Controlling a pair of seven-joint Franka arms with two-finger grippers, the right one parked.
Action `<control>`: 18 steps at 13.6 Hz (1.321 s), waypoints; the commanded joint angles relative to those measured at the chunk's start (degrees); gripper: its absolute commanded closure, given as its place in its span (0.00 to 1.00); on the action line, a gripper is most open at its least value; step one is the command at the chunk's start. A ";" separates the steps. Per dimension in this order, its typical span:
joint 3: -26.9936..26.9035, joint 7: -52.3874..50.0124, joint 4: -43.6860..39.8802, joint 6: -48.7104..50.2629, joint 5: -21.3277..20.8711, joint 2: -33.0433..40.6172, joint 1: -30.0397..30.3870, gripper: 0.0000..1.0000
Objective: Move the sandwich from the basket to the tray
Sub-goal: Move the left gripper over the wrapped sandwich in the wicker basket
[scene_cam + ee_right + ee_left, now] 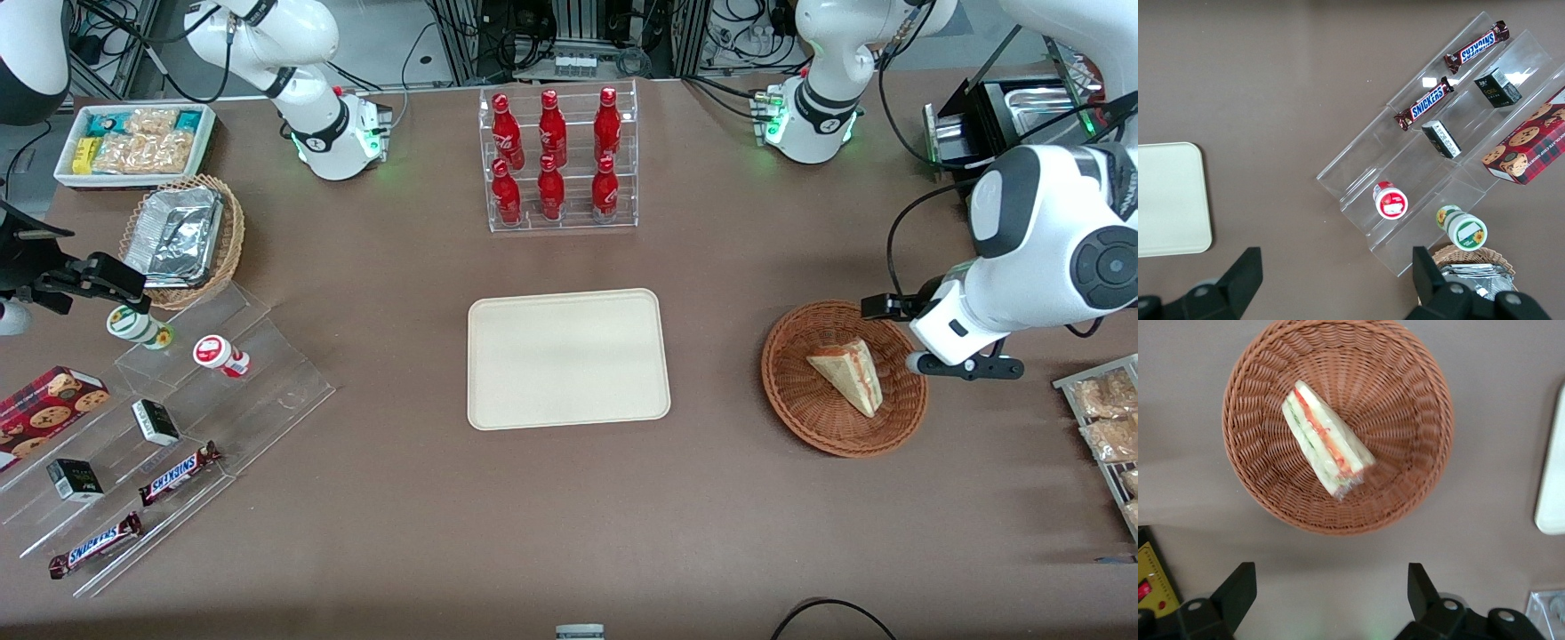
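Right, my gripper [1328,597] hangs just beside the basket [1418,393], jaws spread. I'd centre over the sandwich [1327,440], straddle its flat bread faces, then descend.

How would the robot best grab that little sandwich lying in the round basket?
Probably from straight above, the fingers closing on the two flat bread faces near the wide end. The sandwich lies alone on its side in the shallow basket, filling edge up, so nothing blocks a descent. The gripper hangs open just outside the rim, not yet over it.
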State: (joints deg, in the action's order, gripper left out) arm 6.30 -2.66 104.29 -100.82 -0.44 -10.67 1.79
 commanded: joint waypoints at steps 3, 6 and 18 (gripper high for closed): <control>0.21 -16.62 9.60 -10.26 -0.61 3.72 0.32 0.00; 0.30 -31.14 13.55 -16.84 -0.61 3.98 0.15 0.00; 0.30 -41.72 21.13 -34.70 -0.61 -0.23 0.32 0.00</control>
State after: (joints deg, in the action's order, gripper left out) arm 6.34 -43.09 125.04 -133.02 -0.46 -9.44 1.82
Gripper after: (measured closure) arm 0.000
